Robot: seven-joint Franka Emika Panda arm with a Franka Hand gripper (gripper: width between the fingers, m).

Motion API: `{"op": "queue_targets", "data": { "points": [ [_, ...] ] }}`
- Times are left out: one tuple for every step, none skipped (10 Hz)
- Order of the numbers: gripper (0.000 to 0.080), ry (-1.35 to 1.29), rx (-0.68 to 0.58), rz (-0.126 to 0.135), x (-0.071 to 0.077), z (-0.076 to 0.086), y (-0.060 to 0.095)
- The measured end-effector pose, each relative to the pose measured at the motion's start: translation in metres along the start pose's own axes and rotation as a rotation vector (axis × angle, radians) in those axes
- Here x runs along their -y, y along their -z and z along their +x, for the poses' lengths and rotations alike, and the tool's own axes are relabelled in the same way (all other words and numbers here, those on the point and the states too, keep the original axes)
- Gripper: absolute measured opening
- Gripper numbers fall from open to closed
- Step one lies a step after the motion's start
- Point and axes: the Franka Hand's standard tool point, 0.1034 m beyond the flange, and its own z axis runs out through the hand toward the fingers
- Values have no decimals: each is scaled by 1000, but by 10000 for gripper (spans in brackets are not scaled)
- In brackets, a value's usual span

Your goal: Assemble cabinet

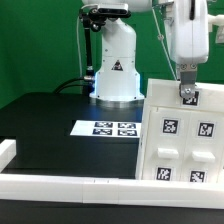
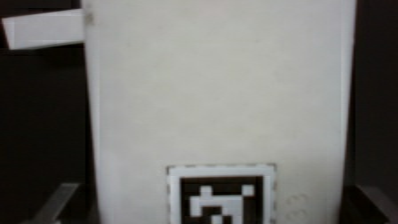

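Observation:
The cabinet [image 1: 185,140] is a large white body with several black-and-white tags, at the exterior view's right, close to the camera. My gripper [image 1: 188,97] comes down from above onto its top edge, next to a tag. In the wrist view the cabinet [image 2: 214,90] fills the middle, with one tag between my fingers. My gripper [image 2: 217,205] straddles the body: one dark finger [image 2: 64,203] is off one side and the other off the opposite side, with a gap showing at each. It is part open around the cabinet.
The marker board [image 1: 113,128] lies on the black table in front of the arm's white base [image 1: 115,72]. A long low white rail [image 1: 60,183] runs along the near edge and up the exterior view's left. A white piece [image 2: 43,28] shows beside the cabinet in the wrist view.

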Motion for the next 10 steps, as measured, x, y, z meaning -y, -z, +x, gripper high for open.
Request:
{"op": "queue_targets", "data": {
  "points": [
    [592,12,0,-2,-1,-1,-1],
    [638,23,0,-3,-1,-1,-1],
    [638,143,2,-39,-5,0,0],
    [647,225,8,-73,-5,-1,6],
    [649,312,15,-99,-4,-4,13],
    [649,418,25,-119,-4,-9,18],
    [649,498,29,-118,-4,-12,17],
    [649,583,34,-117,-4,-10,16],
    [649,663,38,-117,-4,-10,16],
    [649,774,39,-119,-5,-10,16]
  ]
}}
